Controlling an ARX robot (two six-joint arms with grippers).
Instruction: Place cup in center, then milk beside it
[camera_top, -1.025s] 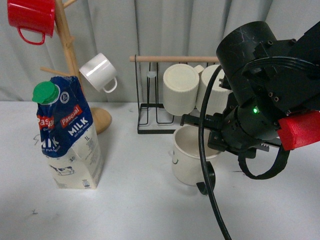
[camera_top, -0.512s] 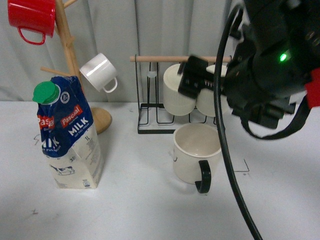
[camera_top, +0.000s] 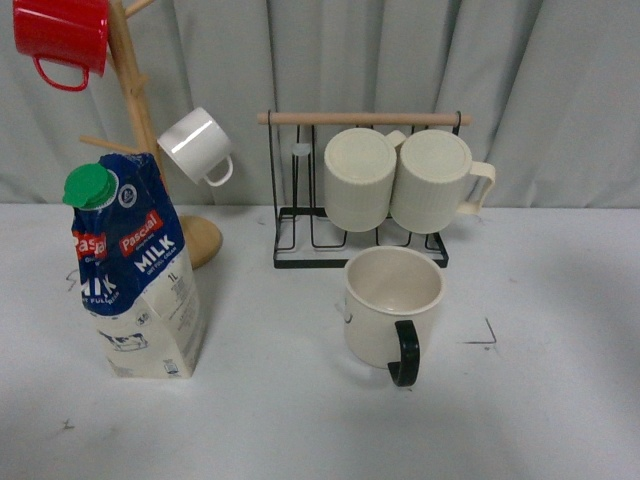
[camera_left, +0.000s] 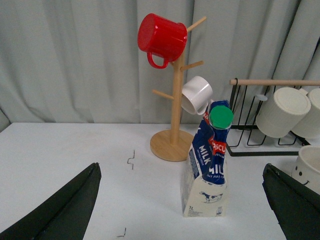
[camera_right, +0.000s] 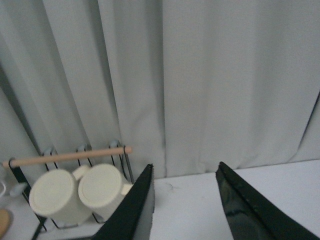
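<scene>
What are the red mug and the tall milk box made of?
The shiny red mug looks like enamelled metal or glazed ceramic; it gleams. The tall blue-and-white milk carton looks like coated cardboard, creased at its folds, with a green plastic-looking cap.

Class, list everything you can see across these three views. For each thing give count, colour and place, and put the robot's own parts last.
cup: one, cream with a black handle, upright on the table in front of the rack.
milk: one, blue-and-white carton with a green cap, standing at the front view's left, near the mug tree's base.
ribbed mugs: two, cream, hanging side by side on the rack.
rack: one, black wire with a wooden bar, at the back of the table.
mug tree: one, wooden, behind the milk.
red mug: one, high on the mug tree.
white mug: one, small, lower on the mug tree.
table: one, white.
curtain: grey, behind everything.
left gripper: black, open, empty.
right gripper: black, open, empty.
</scene>
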